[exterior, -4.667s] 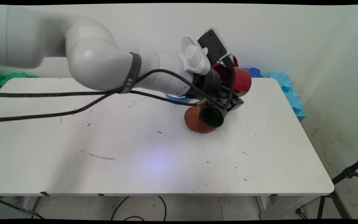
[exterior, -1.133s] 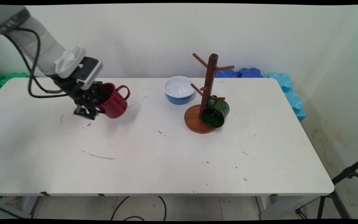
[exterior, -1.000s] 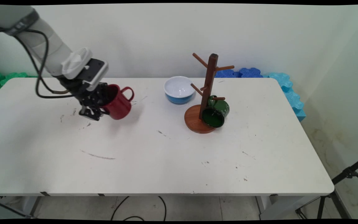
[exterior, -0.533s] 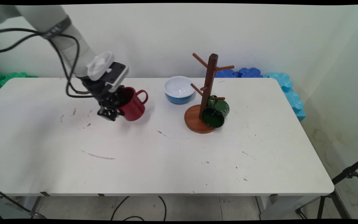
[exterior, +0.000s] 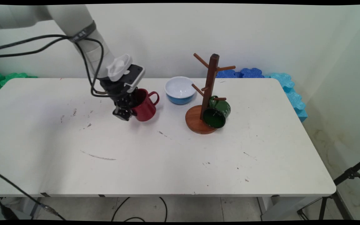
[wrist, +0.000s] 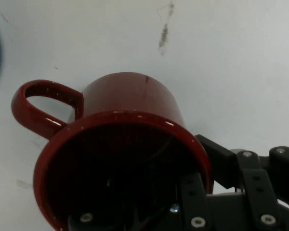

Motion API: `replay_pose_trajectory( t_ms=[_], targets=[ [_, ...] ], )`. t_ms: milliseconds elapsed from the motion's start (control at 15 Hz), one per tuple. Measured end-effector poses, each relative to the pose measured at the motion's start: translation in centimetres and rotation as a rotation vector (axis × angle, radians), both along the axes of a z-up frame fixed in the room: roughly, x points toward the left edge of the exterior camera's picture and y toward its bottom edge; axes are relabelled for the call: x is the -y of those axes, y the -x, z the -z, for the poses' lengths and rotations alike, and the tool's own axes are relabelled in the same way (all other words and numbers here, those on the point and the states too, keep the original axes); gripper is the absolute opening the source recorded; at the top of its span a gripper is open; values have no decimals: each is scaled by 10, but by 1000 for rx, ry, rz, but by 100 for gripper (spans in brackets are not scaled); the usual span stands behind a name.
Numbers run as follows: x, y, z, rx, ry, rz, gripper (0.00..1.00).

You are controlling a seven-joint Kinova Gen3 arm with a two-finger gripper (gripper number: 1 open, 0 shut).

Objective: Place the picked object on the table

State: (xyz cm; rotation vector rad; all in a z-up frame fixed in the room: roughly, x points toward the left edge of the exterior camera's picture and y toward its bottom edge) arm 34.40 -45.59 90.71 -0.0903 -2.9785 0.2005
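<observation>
1. Gripper [exterior: 124, 113] clamps the rim of a red mug [exterior: 144, 107]; in the hand view one finger [wrist: 191, 202] sits inside the mug's mouth and the other lies against the outer wall, so the wall is pinched between them.
2. Red mug [wrist: 120, 144] is tilted, mouth toward the hand camera, handle [exterior: 153, 97] pointing toward the right of the main view (whether its base touches the table or hangs just above, I cannot tell).
3. Mug sits over the rear middle of the white table [exterior: 155, 162], left of a bowl [exterior: 180, 90], white inside and blue outside, and close beside it.
4. Right of the bowl stands a wooden mug tree [exterior: 209, 90] on a round base, pegs angled upward from a dark post.
5. A green mug [exterior: 217, 113] hangs from a low peg on the tree's right side, its mouth turned toward the camera and downward.
6. Black cables [exterior: 42, 43] loop from the arm's wrist off toward the left edge.
7. Tabletop shows scattered dark scuffs, one long streak [exterior: 98, 156] near the front left.
</observation>
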Motion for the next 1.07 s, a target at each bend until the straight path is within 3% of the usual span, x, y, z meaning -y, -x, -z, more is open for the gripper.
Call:
replay_pose_trajectory(
  t_ms=[533,1067],
  targets=[
    [22,10,17,3,-8,-15,0],
    [28,13,28,3,-24,-28,0]
  ],
)
